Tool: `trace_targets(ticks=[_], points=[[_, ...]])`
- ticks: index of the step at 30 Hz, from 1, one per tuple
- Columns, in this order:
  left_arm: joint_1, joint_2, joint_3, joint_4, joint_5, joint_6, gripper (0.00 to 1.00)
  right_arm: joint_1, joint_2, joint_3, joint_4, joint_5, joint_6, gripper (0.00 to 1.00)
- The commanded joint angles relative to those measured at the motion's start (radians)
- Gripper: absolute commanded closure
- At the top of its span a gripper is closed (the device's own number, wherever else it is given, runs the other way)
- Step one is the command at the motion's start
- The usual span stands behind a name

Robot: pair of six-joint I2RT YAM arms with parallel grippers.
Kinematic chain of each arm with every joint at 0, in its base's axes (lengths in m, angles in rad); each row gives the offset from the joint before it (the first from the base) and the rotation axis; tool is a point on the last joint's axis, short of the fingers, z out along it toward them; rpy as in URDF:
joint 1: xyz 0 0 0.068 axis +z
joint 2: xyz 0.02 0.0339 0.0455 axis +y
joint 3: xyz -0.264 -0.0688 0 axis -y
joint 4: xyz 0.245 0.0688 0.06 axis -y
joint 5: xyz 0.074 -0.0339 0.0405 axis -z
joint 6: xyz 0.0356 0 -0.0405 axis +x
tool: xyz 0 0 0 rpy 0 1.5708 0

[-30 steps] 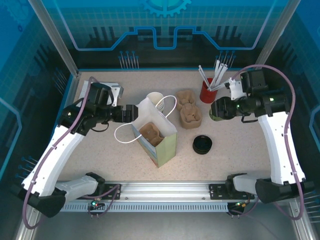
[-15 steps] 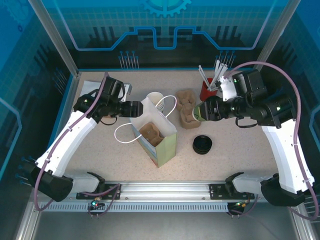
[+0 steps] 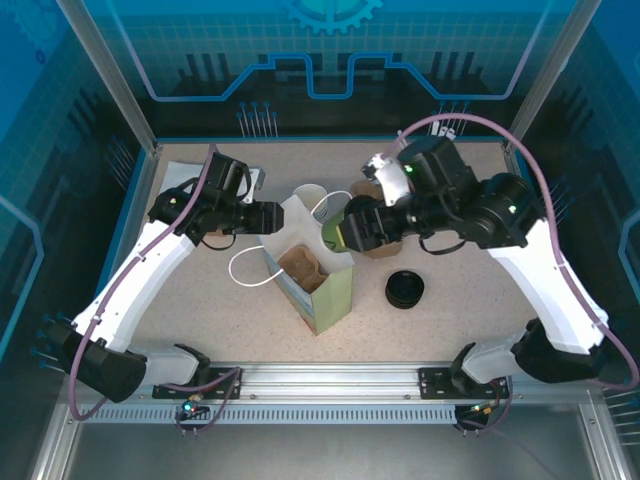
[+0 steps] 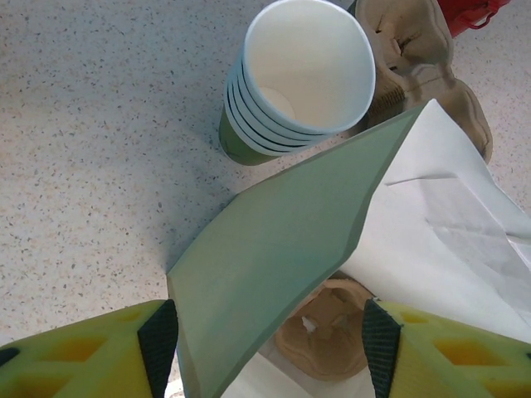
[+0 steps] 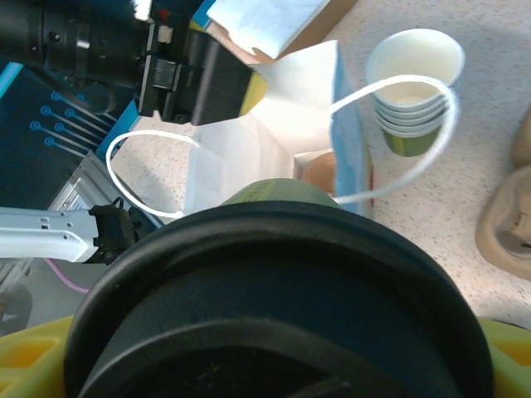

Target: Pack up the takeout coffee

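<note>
Over speckled tabletop (image 3: 450,330), takeout coffee (image 3: 334,233), blue enclosure (image 3: 330,50)

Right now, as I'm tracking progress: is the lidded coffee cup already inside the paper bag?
No, the right gripper holds the lidded coffee cup aloft, short of the paper bag's opening.

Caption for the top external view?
Right gripper holds lidded green cup beside the paper bag; left gripper straddles its rim.
</note>
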Motion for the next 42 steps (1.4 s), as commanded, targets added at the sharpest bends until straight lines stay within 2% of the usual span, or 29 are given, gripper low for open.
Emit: trace_targets(ticks=[1, 14, 19, 28, 42], points=[[0.009, -0.023, -0.007, 0.026, 0.039, -0.027, 0.38, 0.057, 0.054, 0.067, 0.019, 0.043, 0.011, 0.19], [0.01, -0.056, -0.06, 0.046, 0.035, -0.049, 0.4, 0.164, 0.262, 0.207, -0.048, 0.076, -0.004, 0.19], [0.009, -0.063, -0.076, 0.048, 0.035, -0.05, 0.44, 0.192, 0.326, 0.24, -0.091, 0.103, -0.006, 0.19], [0.009, -0.068, -0.088, 0.065, 0.058, -0.068, 0.5, 0.23, 0.4, 0.25, -0.107, 0.09, 0.0, 0.19], [0.009, -0.07, -0.102, 0.062, 0.057, -0.07, 0.53, 0.241, 0.463, 0.216, -0.118, 0.059, 0.004, 0.19]])
